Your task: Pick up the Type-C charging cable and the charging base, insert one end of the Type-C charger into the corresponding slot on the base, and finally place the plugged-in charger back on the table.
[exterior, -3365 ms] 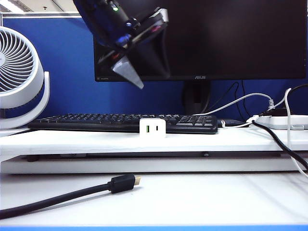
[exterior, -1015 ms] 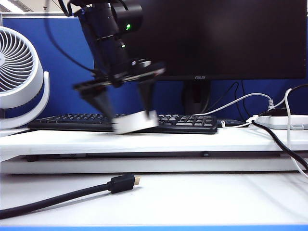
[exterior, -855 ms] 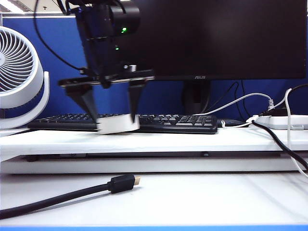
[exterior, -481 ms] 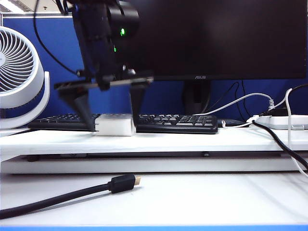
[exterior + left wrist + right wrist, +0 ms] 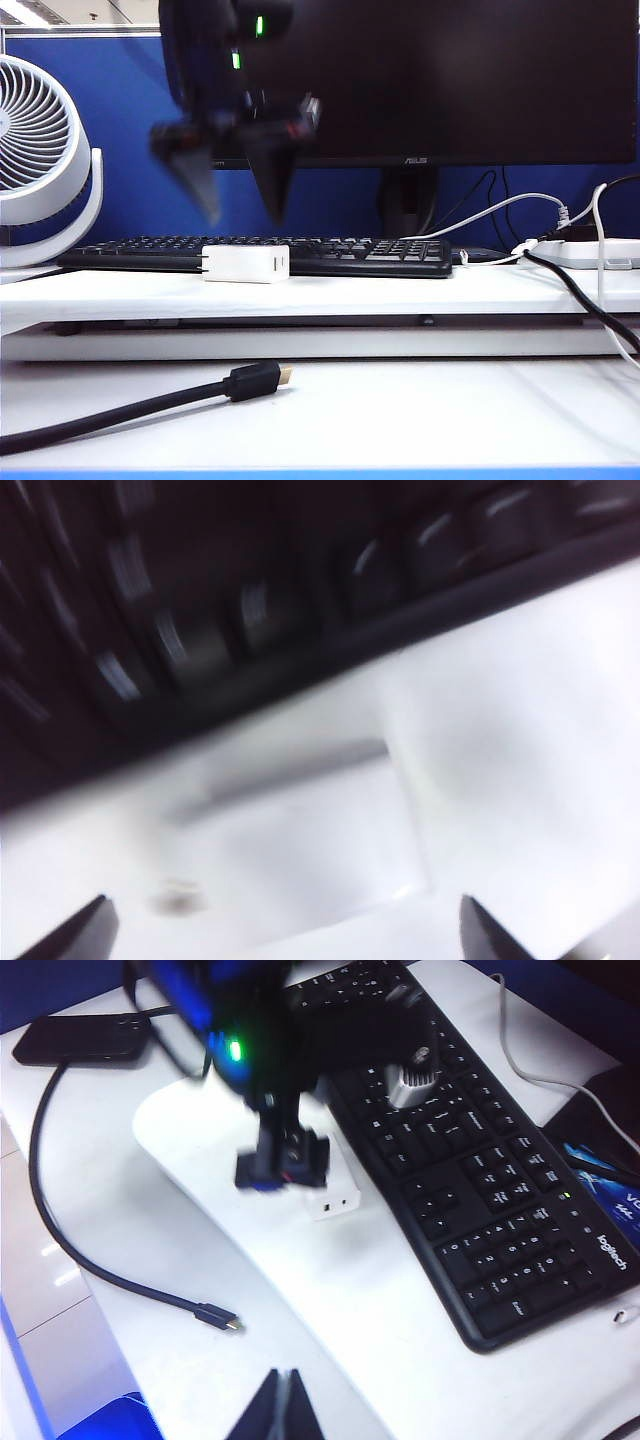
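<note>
The charging base [image 5: 246, 263], a small white block, lies on its side on the table's raised shelf [image 5: 400, 292] against the keyboard's front edge. My left gripper [image 5: 243, 220] hangs blurred just above it, open and holding nothing. The left wrist view shows the base [image 5: 510, 760] blurred beyond the wide-apart fingertips of the left gripper [image 5: 285, 925]. The right wrist view shows the base [image 5: 335, 1195] under the left gripper [image 5: 280, 1165]. My right gripper [image 5: 284, 1375] is shut and empty, away from the base. A thin white Type-C charging cable [image 5: 490, 260] lies past the keyboard's right end.
A black keyboard [image 5: 380, 255] and monitor [image 5: 450, 80] stand behind the base. A white fan [image 5: 40, 150] is at the left. A white power strip [image 5: 590, 252] with cables is at the right. A thick black cable with a gold plug [image 5: 255, 380] lies on the lower table.
The left gripper carried the base leftward, set it on its side on the shelf, opened and rose off it. The right gripper stayed still.
</note>
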`<state>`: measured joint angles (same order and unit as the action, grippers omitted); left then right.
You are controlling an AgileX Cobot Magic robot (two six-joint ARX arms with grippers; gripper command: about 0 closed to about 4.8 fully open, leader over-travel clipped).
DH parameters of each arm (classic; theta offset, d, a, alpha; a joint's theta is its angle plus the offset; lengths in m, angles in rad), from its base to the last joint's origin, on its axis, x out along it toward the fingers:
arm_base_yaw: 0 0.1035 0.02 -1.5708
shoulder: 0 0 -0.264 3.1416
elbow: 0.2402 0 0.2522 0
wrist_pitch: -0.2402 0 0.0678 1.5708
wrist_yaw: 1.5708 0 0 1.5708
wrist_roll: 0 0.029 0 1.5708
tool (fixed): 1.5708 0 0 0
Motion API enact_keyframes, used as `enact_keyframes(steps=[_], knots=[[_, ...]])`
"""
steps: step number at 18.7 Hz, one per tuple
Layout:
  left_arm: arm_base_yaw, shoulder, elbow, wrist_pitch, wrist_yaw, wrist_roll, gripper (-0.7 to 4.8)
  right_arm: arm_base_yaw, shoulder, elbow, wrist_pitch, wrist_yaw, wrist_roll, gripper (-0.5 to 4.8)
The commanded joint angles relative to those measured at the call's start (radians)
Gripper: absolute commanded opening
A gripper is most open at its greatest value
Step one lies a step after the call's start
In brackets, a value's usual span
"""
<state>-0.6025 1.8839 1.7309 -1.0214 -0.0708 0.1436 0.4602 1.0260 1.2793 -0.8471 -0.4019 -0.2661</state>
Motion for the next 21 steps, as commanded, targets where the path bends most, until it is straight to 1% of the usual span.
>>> enact_keyframes(steps=[1, 3, 4, 6, 9, 10, 13, 17, 21], knots=[[-0.002, -0.004, 0.058, -0.084, -0.021, 0.344, 4.79, 0.001, -0.003, 0.005, 0.010, -0.010, 0.005, -0.05], [-0.002, -0.002, 0.059, -0.114, -0.019, 0.483, 4.79, 0.001, -0.003, 0.005, 0.010, -0.023, 0.005, -0.05], [-0.002, -0.002, 0.059, -0.116, -0.003, 0.521, 4.79, 0.001, -0.003, 0.005, 0.010, -0.023, 0.005, -0.05], [-0.001, -0.002, 0.059, -0.092, 0.064, 0.568, 4.79, 0.001, -0.003, 0.005, 0.010, -0.023, 0.006, -0.05], [-0.001, 0.005, 0.059, -0.080, 0.119, 0.659, 4.79, 0.001, -0.003, 0.005, 0.010, -0.024, 0.006, -0.05], [-0.001, 0.013, 0.059, -0.082, 0.124, 0.690, 4.79, 0.001, -0.003, 0.005, 0.010, -0.023, 0.006, -0.05], [0.002, 0.038, 0.058, -0.100, 0.150, 0.742, 4.79, 0.001, -0.003, 0.005, 0.009, -0.024, 0.006, -0.05], [0.019, 0.060, 0.058, -0.068, 0.162, 0.754, 4.79, 0.001, -0.004, 0.005, 0.006, -0.031, 0.005, -0.05], [0.051, 0.082, 0.057, -0.068, 0.190, 0.765, 4.79, 0.001, -0.003, 0.005, 0.005, -0.046, 0.005, -0.05]])
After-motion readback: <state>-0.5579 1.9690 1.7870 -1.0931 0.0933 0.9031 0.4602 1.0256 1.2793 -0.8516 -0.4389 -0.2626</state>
